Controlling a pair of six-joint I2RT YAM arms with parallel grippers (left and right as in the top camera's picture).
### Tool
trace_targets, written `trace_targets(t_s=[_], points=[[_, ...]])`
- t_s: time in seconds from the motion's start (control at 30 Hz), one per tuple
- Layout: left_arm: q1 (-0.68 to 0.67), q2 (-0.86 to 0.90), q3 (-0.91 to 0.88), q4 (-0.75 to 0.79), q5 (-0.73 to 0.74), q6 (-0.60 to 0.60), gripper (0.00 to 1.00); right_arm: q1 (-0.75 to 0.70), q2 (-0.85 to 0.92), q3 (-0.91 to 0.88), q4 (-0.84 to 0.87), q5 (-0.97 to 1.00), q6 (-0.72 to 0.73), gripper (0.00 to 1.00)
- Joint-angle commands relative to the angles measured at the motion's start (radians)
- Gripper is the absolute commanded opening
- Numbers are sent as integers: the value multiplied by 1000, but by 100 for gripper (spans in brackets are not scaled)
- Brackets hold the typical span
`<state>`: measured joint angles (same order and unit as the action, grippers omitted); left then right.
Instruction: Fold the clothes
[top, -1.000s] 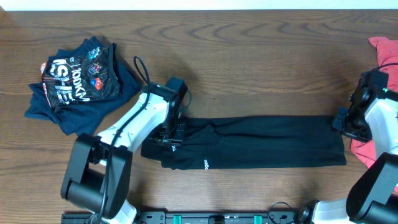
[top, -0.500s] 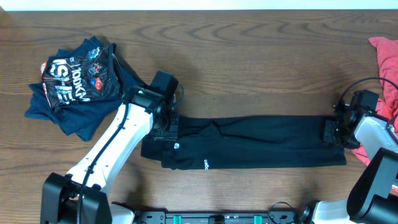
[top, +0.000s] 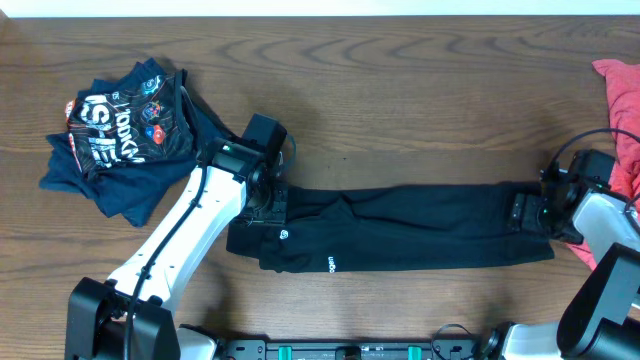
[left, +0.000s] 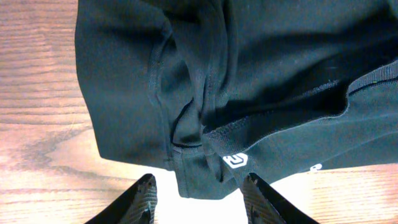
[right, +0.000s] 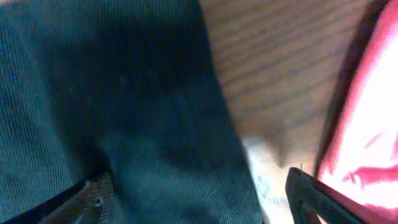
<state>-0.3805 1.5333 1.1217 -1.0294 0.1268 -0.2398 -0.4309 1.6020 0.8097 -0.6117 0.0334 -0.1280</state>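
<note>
— How do the arms stand?
— The left arm slants up toward 1 o'clock, with the left gripper (top: 268, 203) at the black T-shirt's (top: 400, 228) 9 o'clock end. The right gripper (top: 528, 212) is at its 3 o'clock end. The right jaws gape wide, the left ones only partway.
— And the shirt?
— It's a long flat band at the table's (top: 400, 100) 6 o'clock, with the white logo (left: 235, 161) showing. Its 3 o'clock end lies between the right gripper's spread fingers (left: 140, 200), unpinched.

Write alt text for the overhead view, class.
A black T-shirt folded into a long strip lies on a wooden table, with the left tool and right tool at its ends. A printed navy garment lies far left, a coral-red one far right.
</note>
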Motion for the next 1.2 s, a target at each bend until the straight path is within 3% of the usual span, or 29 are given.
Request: trace_targets(t_s=[0.0, 0.37, 0.53, 0.57, 0.63, 0.67, 0.7, 0.9, 1.17], points=[[5, -11, 18, -5, -12, -10, 47, 3, 9, 51, -16, 44, -5, 86], [5, -11, 18, -4, -12, -10, 47, 4, 72, -24, 33, -50, -87, 83], [5, -11, 18, -4, -12, -10, 47, 4, 115, -27, 28, -85, -89, 73], [5, -11, 18, -4, -12, -10, 47, 4, 116, -27, 29, -95, -97, 64], [5, -11, 18, -3, -12, -10, 47, 4, 114, -25, 32, -94, -98, 29], [5, -11, 18, -2, -12, -10, 47, 4, 113, -25, 32, -94, -98, 7], [5, -11, 18, -2, -12, -10, 47, 4, 112, -24, 33, -94, -98, 1], [5, -11, 18, 7, -12, -10, 47, 3, 110, 25, 25, -72, -44, 1], [6, -11, 18, 29, -12, -10, 47, -3, 110, 261, -159, 244, 69, 1]])
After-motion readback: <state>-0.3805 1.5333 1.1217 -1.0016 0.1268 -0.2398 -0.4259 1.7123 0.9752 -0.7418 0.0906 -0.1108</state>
